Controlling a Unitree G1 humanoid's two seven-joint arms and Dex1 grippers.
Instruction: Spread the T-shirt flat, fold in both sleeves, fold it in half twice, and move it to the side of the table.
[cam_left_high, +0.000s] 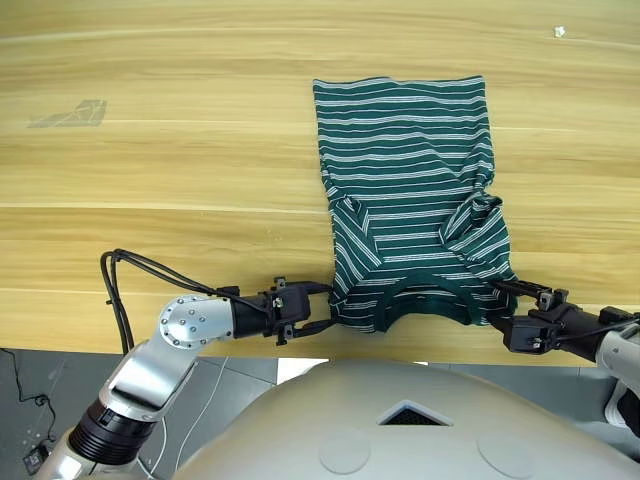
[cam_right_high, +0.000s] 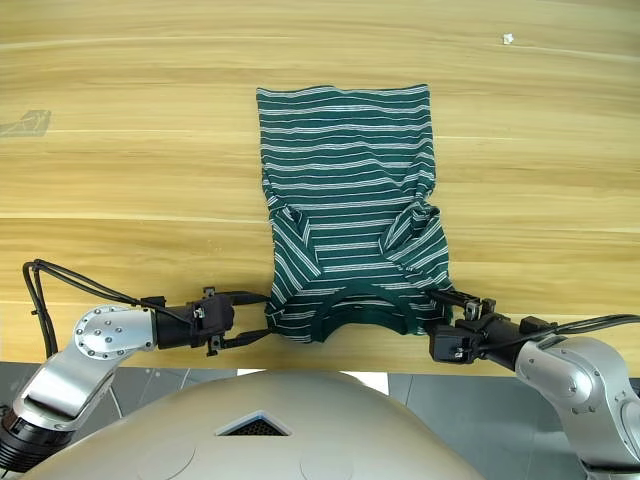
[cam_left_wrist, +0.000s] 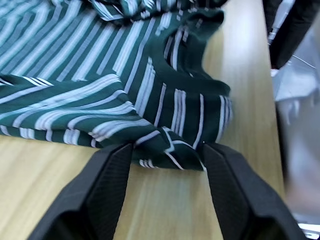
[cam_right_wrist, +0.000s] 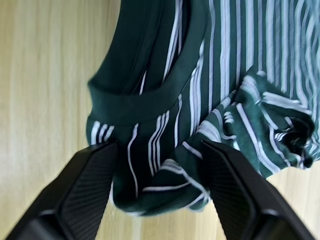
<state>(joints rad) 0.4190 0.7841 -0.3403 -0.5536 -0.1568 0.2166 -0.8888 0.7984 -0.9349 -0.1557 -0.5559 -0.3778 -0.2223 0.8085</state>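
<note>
- The left gripper (cam_left_wrist: 167, 152) stands part open. Its two black fingers (cam_left_wrist: 107, 185) rest on the wood on either side of one shoulder corner of the shirt and do not pinch the cloth.
- The right gripper (cam_right_wrist: 159, 150) is spread slightly wider. The other shoulder corner bunches between its fingers (cam_right_wrist: 85, 185) but is not clamped.
- Both grippers lie low along the near edge of the table, pointing toward each other, with the collar (cam_left_high: 430, 290) between them.
- The dark green cotton T-shirt with thin white stripes (cam_left_high: 405, 160) lies roughly in front of the robot, its neckline at the near table edge.
- Its long axis runs straight away from the robot, collar nearest and hem (cam_left_high: 400, 83) farthest.
- Both sleeves are turned inward. The left one (cam_left_high: 350, 235) lies fairly flat, and the right one (cam_left_high: 475, 215) is rumpled into a raised knot.
- The light wood-grain table top (cam_left_high: 180, 180) carries a faint grey mark (cam_left_high: 70, 113) far to the left and a small white scrap (cam_left_high: 559, 32) at the far right.
- Below the near edge is grey floor (cam_left_high: 40, 385) with black cables (cam_left_high: 30, 455).
</note>
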